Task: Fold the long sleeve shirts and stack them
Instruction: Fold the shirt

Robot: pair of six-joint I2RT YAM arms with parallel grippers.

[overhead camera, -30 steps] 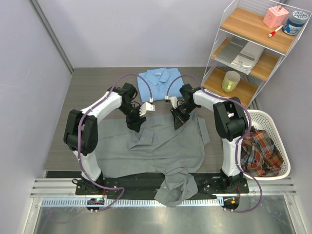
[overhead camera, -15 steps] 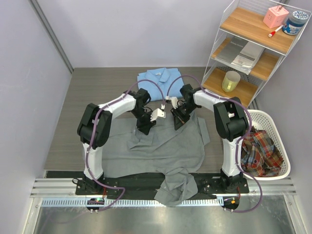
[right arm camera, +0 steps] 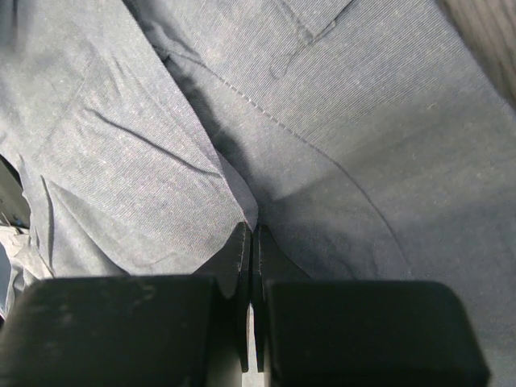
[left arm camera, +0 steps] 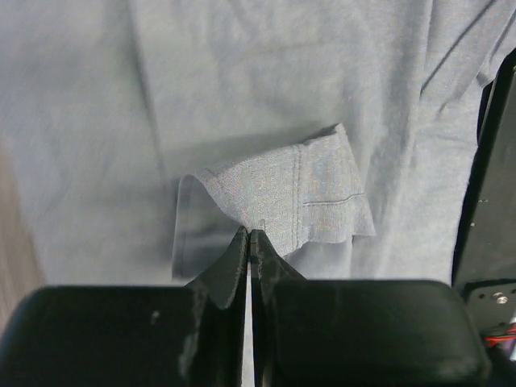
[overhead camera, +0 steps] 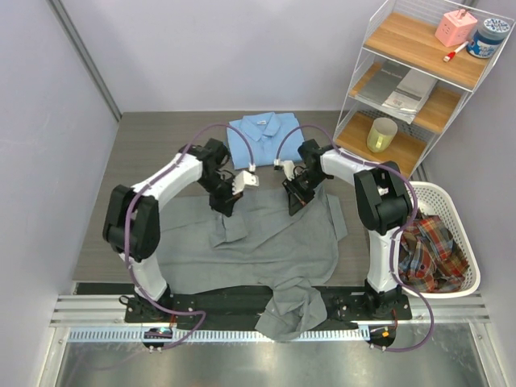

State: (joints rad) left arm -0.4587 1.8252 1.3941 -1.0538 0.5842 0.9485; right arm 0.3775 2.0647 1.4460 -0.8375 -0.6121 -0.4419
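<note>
**A:** How far along is the job?

**B:** About halfway, I'd judge. The blue shirt (overhead camera: 262,137) lies folded at the far side of the table (overhead camera: 145,145), collar showing. The grey shirt (overhead camera: 282,242) isn't folded. It's spread rumpled across the middle of the table, with one sleeve hanging over the near edge between the arm bases.

**A:** So what's left?

**B:** All the folding of the grey one, then stacking it with the blue one. The grey shirt's far edge comes close to the blue shirt, but nothing is stacked.

**A:** And the hands?

**B:** The right is down on the far part of the grey shirt and the left is raised a little above it, near each other. The left hand (overhead camera: 224,207) is fully closed. In its wrist view the tips meet on the edge of a cuff (left arm camera: 314,197), which lies doubled back on the shirt's body. It looks like a pinch on that cloth edge, not just a touch.

**A:** The right one?

**B:** The right hand (overhead camera: 295,199) is closed too, with no gap between the jaws. Its wrist view shows the tips nipping a raised ridge of grey cloth beside a stitched seam. How much cloth sits between them I can't tell.

**A:** Any risk?

**B:** Both pinches look thin, so the cloth could slip out in a lift.
</note>
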